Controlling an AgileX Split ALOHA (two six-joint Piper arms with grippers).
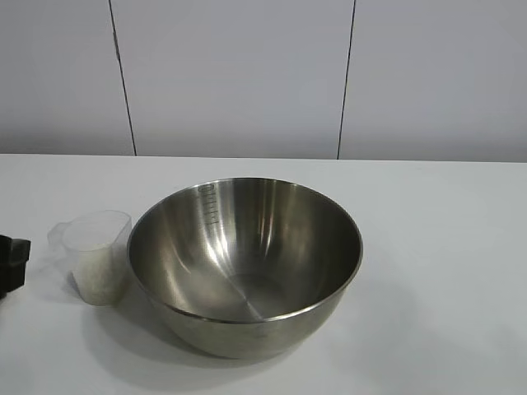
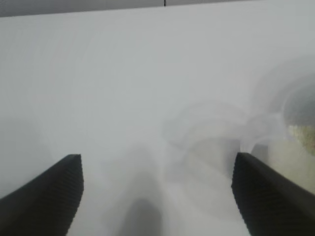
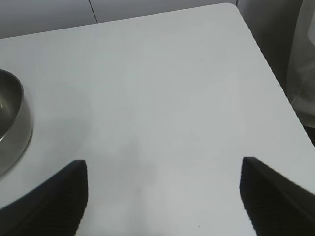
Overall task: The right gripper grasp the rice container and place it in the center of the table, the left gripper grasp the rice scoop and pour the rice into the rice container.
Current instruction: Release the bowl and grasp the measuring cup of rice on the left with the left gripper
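Note:
The rice container (image 1: 244,263), a wide shiny steel bowl, stands empty on the white table (image 1: 445,247) near its middle. Close beside it on the left stands the rice scoop (image 1: 97,255), a frosted plastic cup with rice (image 1: 100,278) in its lower half. My left gripper (image 2: 156,157) is open and low over the table, with nothing between its fingers; the scoop (image 2: 263,130) shows blurred just beyond one fingertip. A black part of that arm (image 1: 12,262) pokes in at the exterior view's left edge. My right gripper (image 3: 160,164) is open over bare table, the container's rim (image 3: 12,123) off to one side.
A grey panelled wall (image 1: 239,74) runs behind the table. The right wrist view shows the table's rounded corner (image 3: 231,7) and side edge, with a pale translucent sheet (image 3: 305,73) hanging past it.

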